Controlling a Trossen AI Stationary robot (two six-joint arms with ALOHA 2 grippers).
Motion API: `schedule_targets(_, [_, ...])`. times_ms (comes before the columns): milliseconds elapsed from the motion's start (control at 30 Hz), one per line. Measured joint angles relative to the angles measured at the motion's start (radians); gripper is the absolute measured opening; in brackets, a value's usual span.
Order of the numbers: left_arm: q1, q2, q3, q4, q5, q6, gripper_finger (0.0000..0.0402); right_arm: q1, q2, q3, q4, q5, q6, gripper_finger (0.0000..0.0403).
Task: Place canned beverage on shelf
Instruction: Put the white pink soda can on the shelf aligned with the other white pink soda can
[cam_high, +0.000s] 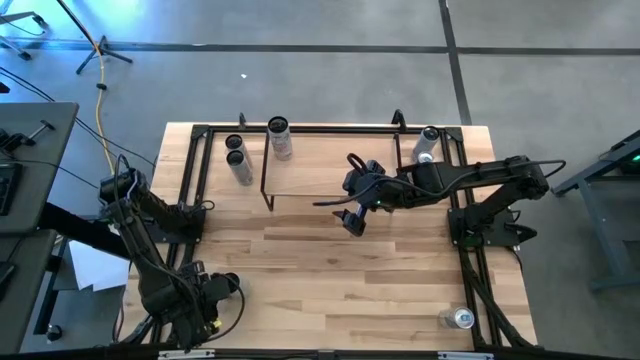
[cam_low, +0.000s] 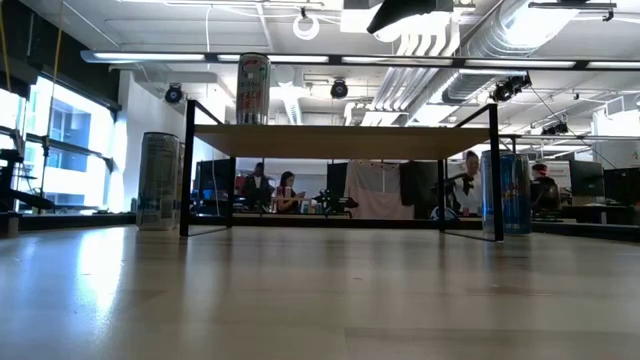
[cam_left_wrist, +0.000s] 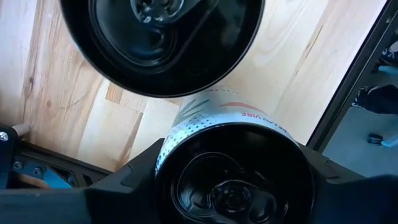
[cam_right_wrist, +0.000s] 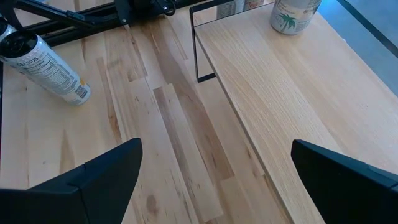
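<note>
A white dotted can with a black top (cam_left_wrist: 233, 180) stands near the table's near left corner, and my left gripper (cam_high: 215, 290) is over it, pointing down, its fingers closed on the can's sides. A second black-topped can (cam_left_wrist: 161, 37) stands right beside it. The shelf (cam_high: 330, 165), a light wood top on thin black legs, stands at the back middle and carries one can (cam_high: 280, 135) on its left end. My right gripper (cam_high: 355, 215) hangs open above the table just in front of the shelf, holding nothing. My left gripper has the white dotted can between its two fingers (cam_left_wrist: 124, 180), one on each side of the upper wall (cam_left_wrist: 168, 146) just under the rim. The fingers come from above, pointing down. The can is upright; the second can's top hides its base.
Two cans (cam_high: 237, 158) stand left of the shelf at the back, two (cam_high: 428, 140) at the back right and one (cam_high: 462, 318) at the near right corner. A black rail frame (cam_high: 195, 170) runs along the table's edges. Bare wood lies in front of the shelf.
</note>
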Motion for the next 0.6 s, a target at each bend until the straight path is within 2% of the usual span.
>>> schedule_targets(267, [-0.002,-0.110,-0.002,0.000,0.037,-0.076,0.0215,0.000,0.000,0.000,0.000,0.000,0.000,0.0398])
schedule_targets(400, [-0.001,-0.224,-0.001,0.019,0.061,-0.113,0.0215,-0.003,0.000,0.000,0.003,0.000,-0.008,0.0398])
schedule_targets(600, [0.000,-0.410,0.000,0.149,0.098,-0.193,0.0215,-0.003,0.000,0.000,0.004,0.000,-0.009,0.0398])
